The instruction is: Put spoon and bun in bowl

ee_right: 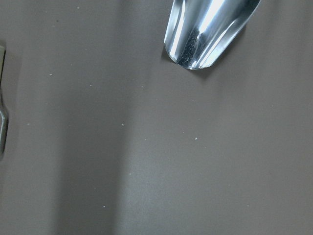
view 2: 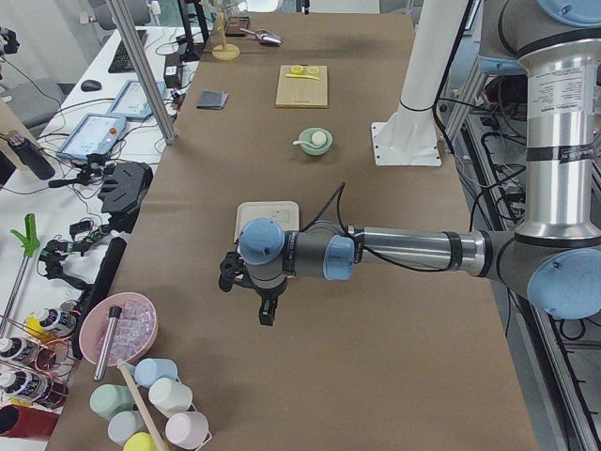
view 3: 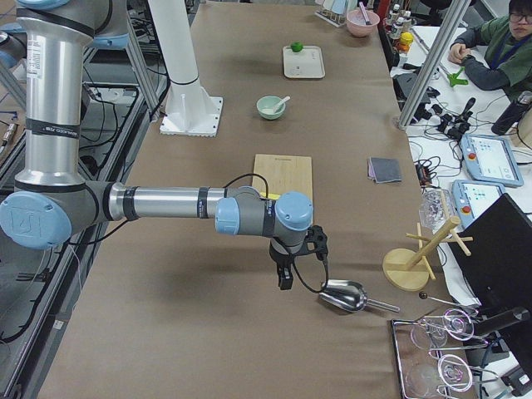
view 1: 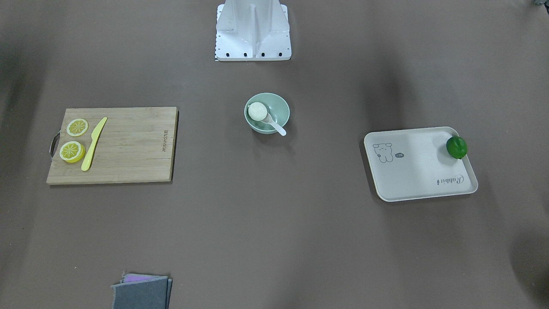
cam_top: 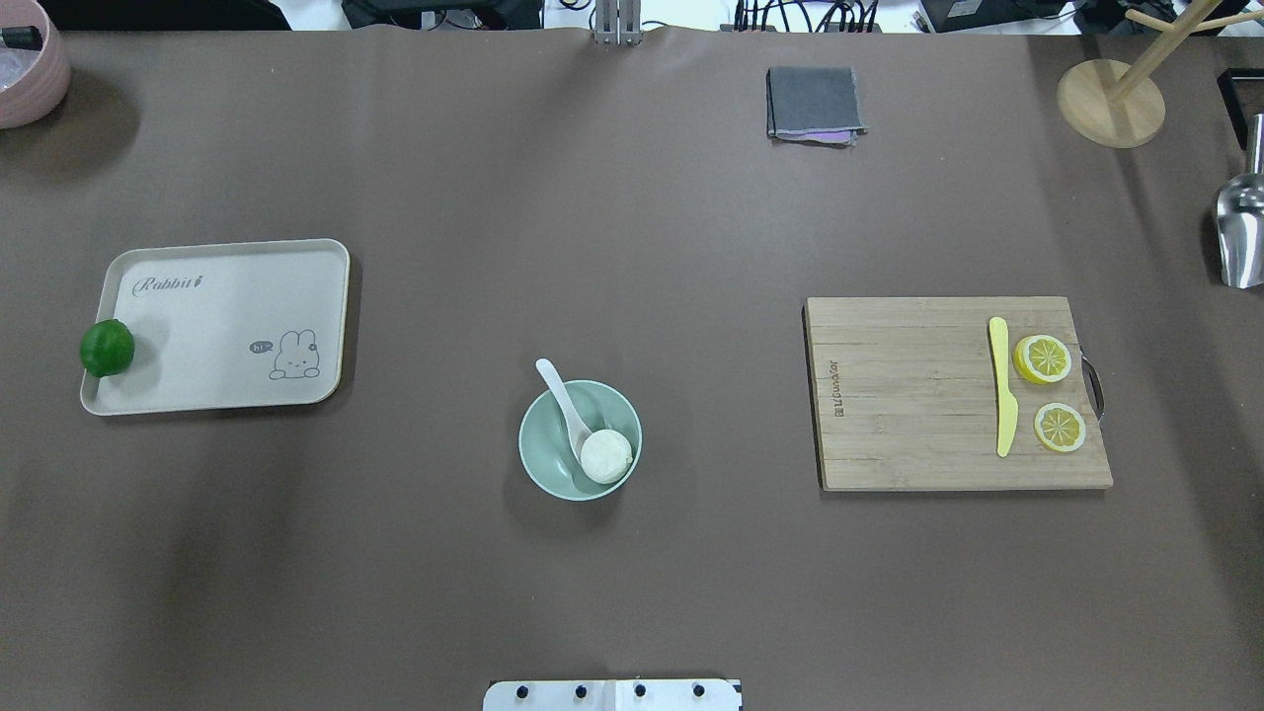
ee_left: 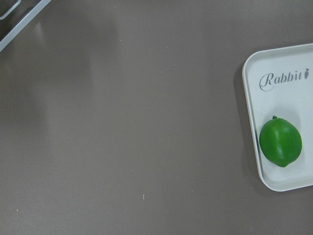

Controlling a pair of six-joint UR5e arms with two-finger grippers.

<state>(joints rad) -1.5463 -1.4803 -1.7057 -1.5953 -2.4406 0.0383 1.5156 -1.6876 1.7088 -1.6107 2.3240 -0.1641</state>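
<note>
The mint-green bowl (cam_top: 549,466) stands mid-table in front of the robot's base; it also shows in the front view (view 1: 282,107). The white bun (cam_top: 605,456) lies inside it, also seen in the front view (view 1: 257,111). The white spoon (cam_top: 559,387) rests with its scoop in the bowl beside the bun and its handle over the rim (view 1: 278,127). My left gripper (view 2: 266,315) hangs near the tray at the table's left end. My right gripper (view 3: 285,279) hangs by the metal scoop at the right end. I cannot tell whether either is open.
A cream tray (cam_top: 227,316) with a green lime (cam_top: 107,348) is at the left. A wooden board (cam_top: 918,395) carries two lemon slices (cam_top: 1044,357) and a yellow knife (cam_top: 1004,385). A grey cloth (cam_top: 814,103), a metal scoop (cam_top: 1239,232) and a wooden stand (cam_top: 1110,101) are farther off.
</note>
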